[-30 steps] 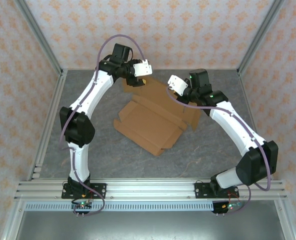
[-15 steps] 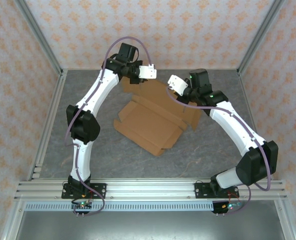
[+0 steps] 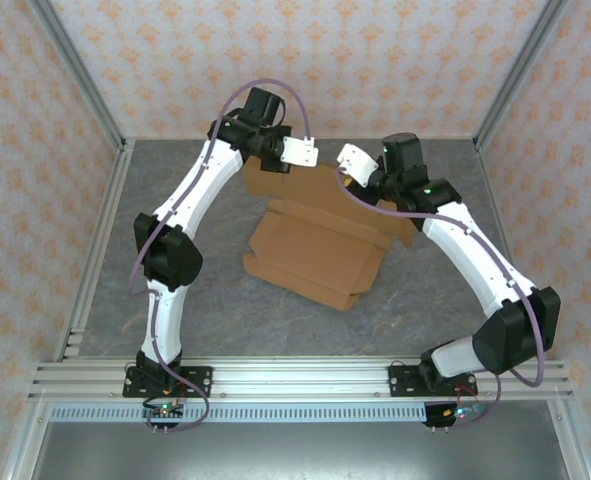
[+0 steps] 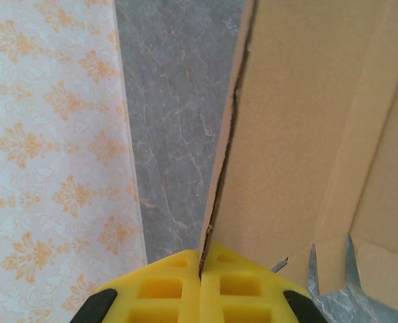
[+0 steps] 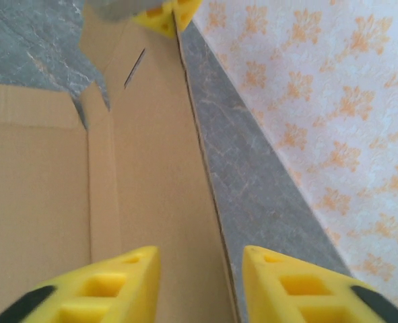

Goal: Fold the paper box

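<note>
The top camera looks steeply down from the near side over the whole counter (image 3: 275, 310). Each wrist camera sits close behind its fingers (image 4: 165, 289), sighting along the same box (image 4: 293, 134) flap edge from opposite ends.

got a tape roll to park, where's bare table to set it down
Bare table runs between the paper box and the front rail, and in the far right corner beyond the right arm. Crowded at the far middle, where the left gripper and right gripper meet at the box's flap.
</note>
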